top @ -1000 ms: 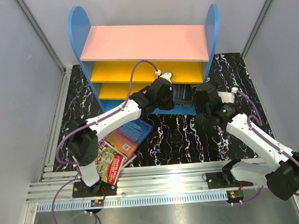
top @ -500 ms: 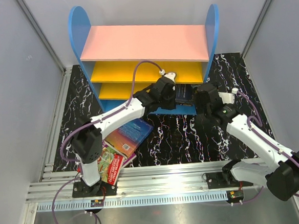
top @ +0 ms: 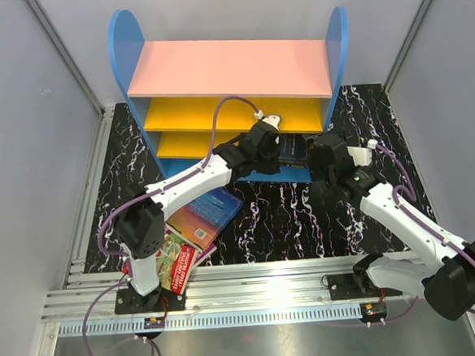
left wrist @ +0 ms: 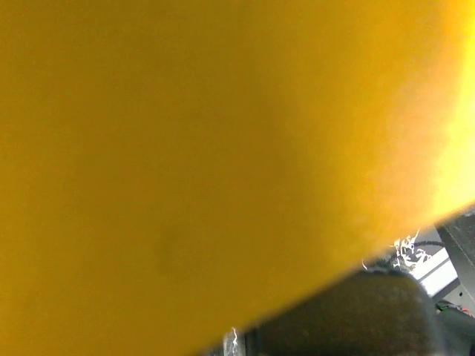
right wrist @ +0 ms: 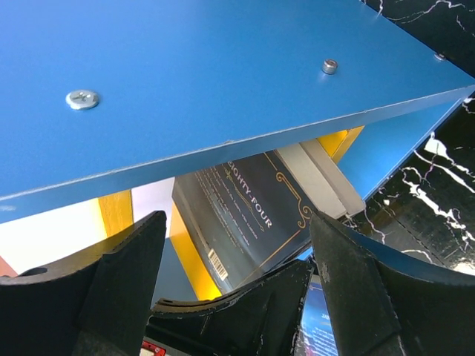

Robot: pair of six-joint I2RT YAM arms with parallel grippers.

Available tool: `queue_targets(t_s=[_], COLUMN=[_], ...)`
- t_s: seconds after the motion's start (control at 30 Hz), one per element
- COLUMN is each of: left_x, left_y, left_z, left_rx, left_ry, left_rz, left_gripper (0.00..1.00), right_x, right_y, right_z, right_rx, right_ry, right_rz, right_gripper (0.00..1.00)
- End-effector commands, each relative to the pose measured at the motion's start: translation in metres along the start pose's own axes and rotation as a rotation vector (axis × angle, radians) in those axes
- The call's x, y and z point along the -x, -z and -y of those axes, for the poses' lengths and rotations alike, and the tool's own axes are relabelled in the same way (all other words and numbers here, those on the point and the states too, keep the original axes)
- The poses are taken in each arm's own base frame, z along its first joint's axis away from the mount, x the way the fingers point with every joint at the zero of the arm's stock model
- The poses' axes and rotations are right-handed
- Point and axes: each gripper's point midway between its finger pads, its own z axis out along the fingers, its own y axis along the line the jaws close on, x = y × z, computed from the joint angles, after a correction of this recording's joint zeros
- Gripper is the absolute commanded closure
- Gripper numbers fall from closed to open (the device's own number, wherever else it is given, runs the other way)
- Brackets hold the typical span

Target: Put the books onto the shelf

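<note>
Nearest me, at the lower left of the overhead view beside my left base, three books lie in an overlapping pile on the table (top: 305, 214): a red book (top: 175, 262) at the front edge, a purple book (top: 205, 249) showing just right of it, and a blue-orange book (top: 206, 213) behind them. From there my left arm reaches diagonally up to the middle of the frame, where my left gripper (top: 267, 141) sits at the front of the shelf's lower boards, fingers pressed together. Its wrist view is almost all blurred yellow, with a sliver of table at the lower right. Just right of it is my right gripper (top: 321, 152). In its wrist view my fingers (right wrist: 122, 282) stand spread wide in the lower corners. The black book (right wrist: 245, 215) shows in the gap between them, tilted, gold ornament and barcode facing me; I cannot tell whether they touch it. Overhead, that book lies between my two grippers at the shelf's bottom opening. A blue panel (right wrist: 223, 67) with three screws (right wrist: 82, 99) crosses the top of the right wrist view. Farthest back stands the shelf (top: 122, 47), yellow boards (top: 208, 113) under a pink board (top: 230, 68).
</note>
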Motion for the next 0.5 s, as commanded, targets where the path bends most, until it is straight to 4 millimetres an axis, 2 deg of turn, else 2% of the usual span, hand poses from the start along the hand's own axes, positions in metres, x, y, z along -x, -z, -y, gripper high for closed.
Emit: queue_targets(t_s=[0.0,0.03,0.07,0.13,0.17,0.2,0.23,0.27,0.3,0.33,0.37,0.47], left_x=[0.034,0.037,0.025,0.016,0.017,0.0,-0.008,-0.004,-0.015,-0.035,-0.035,-0.072], left_y=[0.03,0.042,0.045,0.057,0.073,0.076,0.082,0.1,0.106,0.107,0.119,0.124], left_z=[0.011,0.015,0.013,0.013,0.016,0.013,0.011,0.011,0.011,-0.001,-0.006,-0.039], left_rx=[-0.031,-0.045,-0.036,-0.038,-0.052,-0.042,-0.039,-0.041,-0.038,-0.01,-0.007,0.053], left_ry=[0.002,0.004,0.006,0.008,0.012,0.004,-0.003,-0.005,-0.017,-0.025,-0.013,0.032], left_rz=[0.117,0.13,0.106,0.096,0.117,0.086,0.08,0.116,0.105,0.071,0.088,0.007], left_gripper=[1.0,1.0,1.0,1.0,1.0,1.0,1.0,1.0,1.0,1.0,1.0,1.0], right_x=[0.01,0.012,0.015,0.02,0.023,0.024,0.024,0.024,0.015,0.01,0.002,-0.038], right_y=[0.011,0.016,0.019,0.027,0.035,0.039,0.045,0.051,0.054,0.059,0.06,0.074], right_z=[-0.019,-0.024,-0.023,-0.026,-0.032,-0.033,-0.037,-0.041,-0.04,-0.043,-0.04,-0.031], right_rx=[0.06,0.067,0.059,0.067,0.075,0.079,0.093,0.11,0.113,0.122,0.111,0.107], right_ry=[0.013,0.034,0.061,0.129,0.151,0.17,0.208,0.224,0.245,0.263,0.279,0.344], right_rz=[0.012,0.015,0.021,0.026,0.025,0.018,0.007,-0.008,-0.059,-0.096,-0.136,-0.287], right_gripper=[0.15,0.14,0.14,0.14,0.13,0.13,0.13,0.12,0.12,0.12,0.12,0.12])
